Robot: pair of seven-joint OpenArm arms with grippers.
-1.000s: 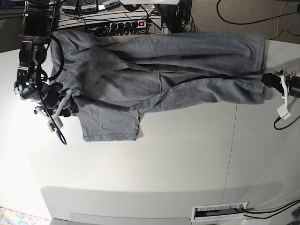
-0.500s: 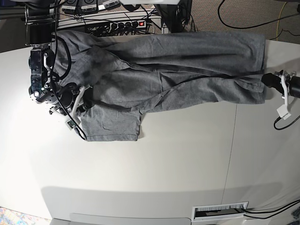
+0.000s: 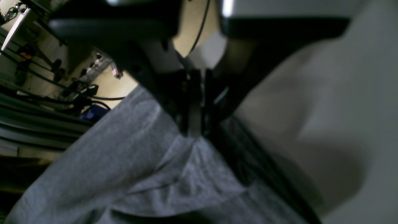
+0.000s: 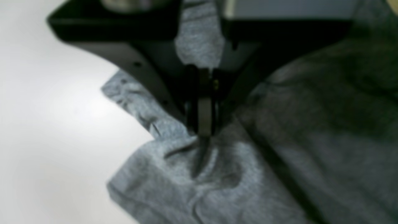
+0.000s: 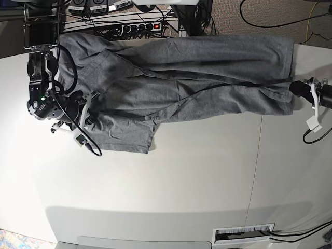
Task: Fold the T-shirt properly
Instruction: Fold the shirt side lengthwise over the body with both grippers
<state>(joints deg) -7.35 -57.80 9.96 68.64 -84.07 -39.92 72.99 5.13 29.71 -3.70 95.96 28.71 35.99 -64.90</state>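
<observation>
The heather-grey T-shirt (image 5: 197,78) lies spread lengthwise along the far side of the white table (image 5: 171,181), with one sleeve (image 5: 127,137) pointing toward the front. At the left of the base view, my right gripper (image 5: 92,110) sits on the cloth where that sleeve meets the body. In the right wrist view this gripper (image 4: 202,132) is shut, pinching a small ridge of T-shirt fabric (image 4: 311,124). My left gripper (image 5: 292,89) is at the shirt's right-hand edge. Seen from the left wrist, it (image 3: 194,132) is shut on the T-shirt's fabric (image 3: 124,161).
A power strip and tangled cables (image 5: 140,26) run behind the table's far edge. A white tag and cable (image 5: 313,124) hang from the left arm. A seam (image 5: 257,155) crosses the table, and a labelled slot (image 5: 244,233) sits at the front edge.
My right gripper moved right onto the shirt by the sleeve and closed on the fabric, tugging the sleeve slightly. The left arm stayed still.
</observation>
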